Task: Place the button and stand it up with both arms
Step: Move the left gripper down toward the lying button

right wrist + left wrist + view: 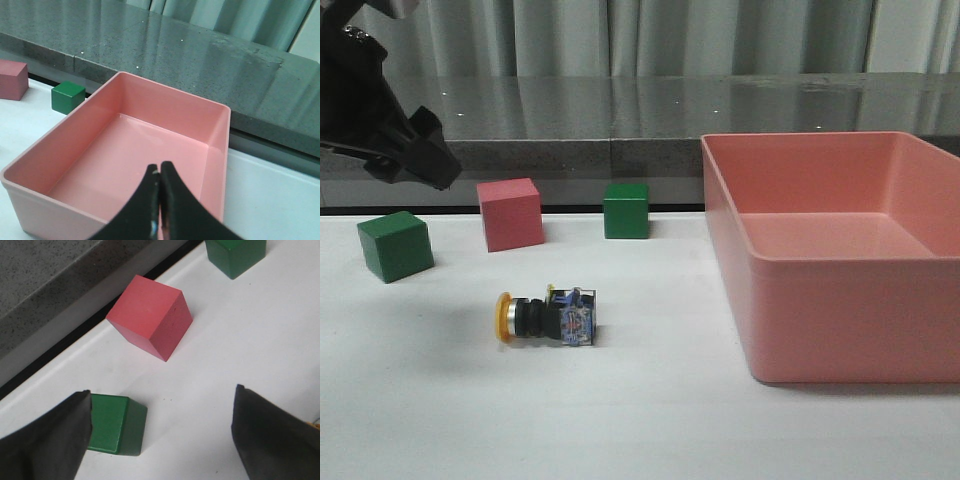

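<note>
Button (547, 317) on its side at table centre, left gripper (160, 432) wide at ten o'clock, right gripper (159, 200) closed over bin (50, 150): approach squarely.

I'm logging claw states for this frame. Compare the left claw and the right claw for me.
The left claw is open, its fingers spread wide; the right claw is shut, fingers pressed together. The left claw hangs over the white table near the pink cube and a green cube; the right claw hangs over the pink bin. Both are black and hold nothing; neither touches the button, which lies on its side.
</note>
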